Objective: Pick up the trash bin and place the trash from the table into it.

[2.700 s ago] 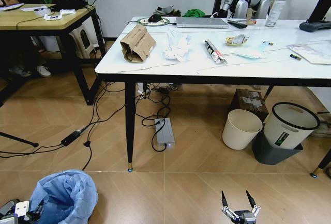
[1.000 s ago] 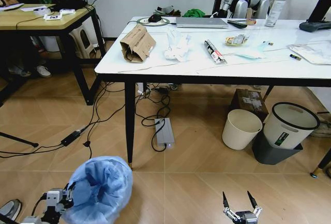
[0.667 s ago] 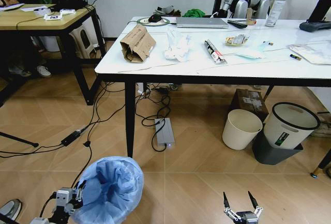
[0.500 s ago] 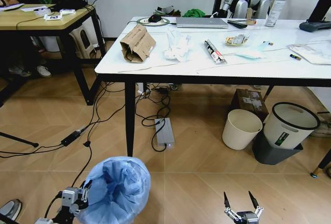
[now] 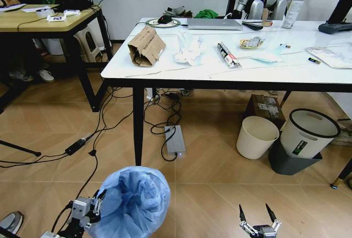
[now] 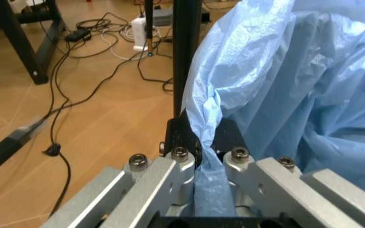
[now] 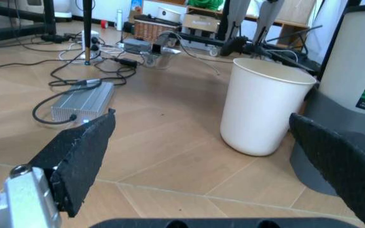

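Left gripper [image 5: 94, 209]: low at the near left of the head view, fingers [image 6: 181, 142] clamped narrow on the crinkled blue bag at the rim of the trash bin [image 5: 136, 202]; in the left wrist view the plastic is pinched between the two black pads. Trash bin: held at its left rim, light-blue liner bulging over the top, mouth facing up, placed in front of the table's near-left leg; whether its base touches the tiled floor [image 5: 209, 188] cannot be told. Right gripper [image 5: 257, 220]: low at the near right, fingers spread wide, holding nothing; its wrist view looks between the two black pads toward a cream bin [image 7: 262, 105]. Table [image 5: 258, 74]: white marble-look top on black legs, well apart from both grippers. Trash on the table: brown paper bag [image 5: 146, 46] near the left edge; crumpled white tissues [image 5: 188, 48] just right of it; a long snack wrapper [image 5: 227, 54] toward the middle; a further wrapper [image 5: 251, 42] and a face mask [image 5: 266, 56] beyond that; a clear plastic bag [image 5: 331, 55] near the right edge. Other items: laptop [image 5: 214, 24] along the far edge; cream bin [image 5: 256, 137] and a white bin with black rim [image 5: 307, 133] on the floor beneath the table's right part; a silver power unit [image 5: 175, 140] with cables on the floor under the table's left part.
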You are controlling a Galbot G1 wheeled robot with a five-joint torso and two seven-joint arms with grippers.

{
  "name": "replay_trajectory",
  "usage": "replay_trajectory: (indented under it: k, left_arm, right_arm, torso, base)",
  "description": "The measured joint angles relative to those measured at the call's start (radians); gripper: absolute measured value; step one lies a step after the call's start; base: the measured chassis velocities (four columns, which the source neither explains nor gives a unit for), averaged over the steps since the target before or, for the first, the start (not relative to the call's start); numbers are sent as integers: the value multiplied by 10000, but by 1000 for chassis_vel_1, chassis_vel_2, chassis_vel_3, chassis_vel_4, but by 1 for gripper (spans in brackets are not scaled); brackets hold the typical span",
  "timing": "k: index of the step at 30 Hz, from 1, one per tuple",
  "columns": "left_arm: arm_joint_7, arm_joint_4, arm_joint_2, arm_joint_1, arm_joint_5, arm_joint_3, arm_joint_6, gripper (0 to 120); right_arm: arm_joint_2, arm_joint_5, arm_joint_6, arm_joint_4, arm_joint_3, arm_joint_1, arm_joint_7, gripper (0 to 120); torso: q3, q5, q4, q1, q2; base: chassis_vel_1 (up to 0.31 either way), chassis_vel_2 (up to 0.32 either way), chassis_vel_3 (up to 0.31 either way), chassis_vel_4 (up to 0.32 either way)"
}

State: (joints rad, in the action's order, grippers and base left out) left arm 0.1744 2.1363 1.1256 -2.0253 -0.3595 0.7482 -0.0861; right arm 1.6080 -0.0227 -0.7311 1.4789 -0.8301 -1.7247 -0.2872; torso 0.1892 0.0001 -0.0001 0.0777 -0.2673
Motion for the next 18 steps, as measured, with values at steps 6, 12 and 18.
replay_trajectory:
  k: [6, 12, 18]
  left_arm:
    - [94, 37, 76, -11, -1, -6, -114, 0]
    - [186, 14, 110, -3, 34, -36, -173, 0]
    - [231, -23, 116, 18, 83, -43, -193, 0]
  right_arm:
    - [0, -13, 0, -15, 9, 12, 1, 100]
    - [0, -20, 0, -12, 14, 16, 3, 100]
    - [0, -22, 0, -18, 14, 14, 3, 100]
  torso:
    - [136, 0, 0, 44, -178]
    - [307, -1, 0, 101, -405]
    - [482, -1, -1, 186, -668]
  base:
    - [0, 0, 0, 0]
    - [0, 0, 0, 0]
    - [0, 0, 0, 0]
